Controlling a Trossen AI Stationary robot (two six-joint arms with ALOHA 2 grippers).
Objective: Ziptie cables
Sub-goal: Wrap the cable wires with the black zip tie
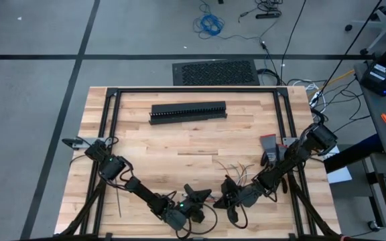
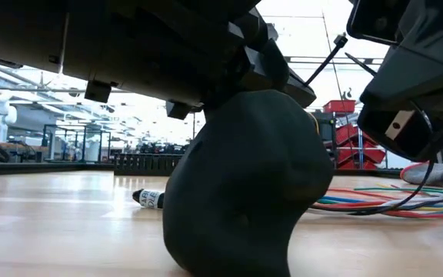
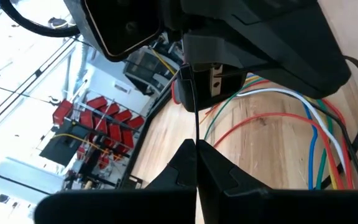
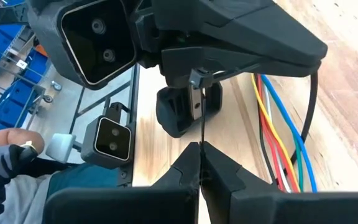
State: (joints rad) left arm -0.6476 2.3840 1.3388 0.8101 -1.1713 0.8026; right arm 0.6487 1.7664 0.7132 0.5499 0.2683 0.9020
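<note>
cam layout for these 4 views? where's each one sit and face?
High: overhead, straight down; table, both arms, left gripper facing right gripper.
Low: table height, level across; a dark gripper body fills it, cables behind.
Left wrist: past its shut fingers at the other gripper.
Right wrist: past its shut fingers at the other gripper.
Shared: both wrist views show the cables.

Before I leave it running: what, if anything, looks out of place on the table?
Nothing looks damaged or spilled. The cables lie loose with splayed ends near the right claw; a ziptie lies alone beside the left arm.
</note>
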